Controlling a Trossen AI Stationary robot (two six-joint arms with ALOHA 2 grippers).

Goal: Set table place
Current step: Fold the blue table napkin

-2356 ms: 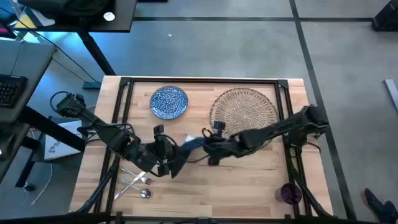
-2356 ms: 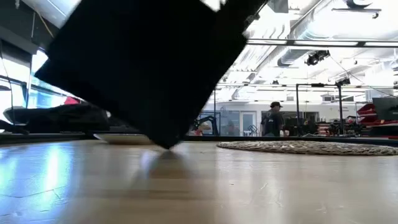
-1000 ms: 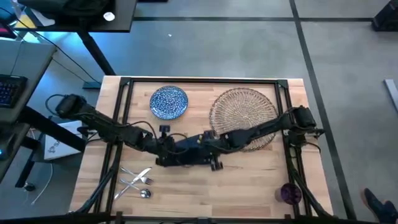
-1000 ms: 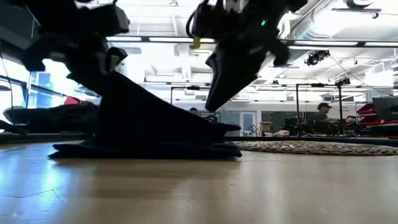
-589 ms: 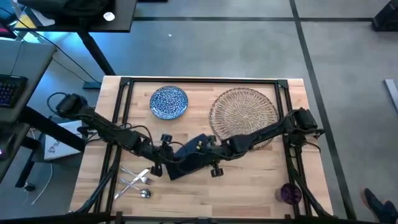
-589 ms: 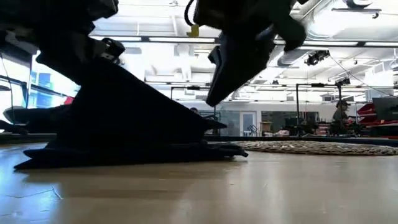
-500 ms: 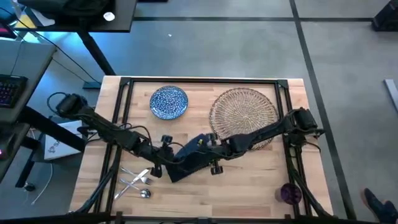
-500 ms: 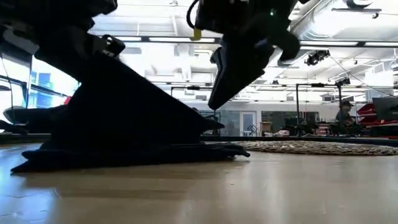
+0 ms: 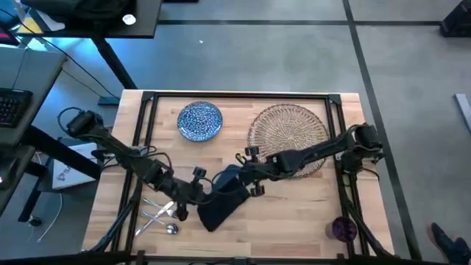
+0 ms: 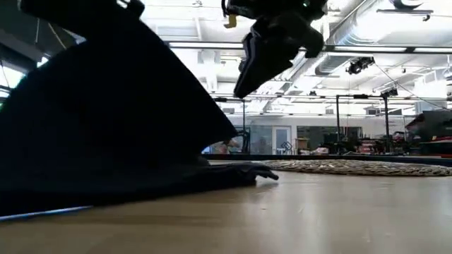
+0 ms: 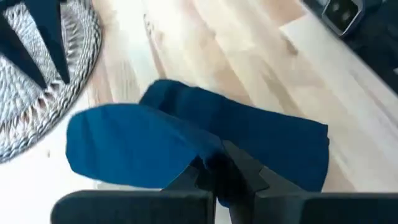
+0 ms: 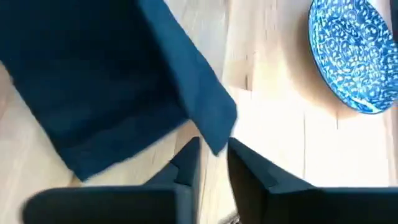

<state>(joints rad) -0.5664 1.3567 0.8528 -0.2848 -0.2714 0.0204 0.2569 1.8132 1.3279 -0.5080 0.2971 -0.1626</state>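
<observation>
Napkin (image 9: 223, 200) on table (image 9: 294, 213), pinched by left gripper (image 11: 214, 167). Right gripper (image 12: 213, 157) narrowly parted, at napkin corner.

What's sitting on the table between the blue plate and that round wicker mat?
Nothing. In the high view, the strip of table between the blue plate and the wicker mat is bare wood; the napkin lies nearer the front.
</observation>
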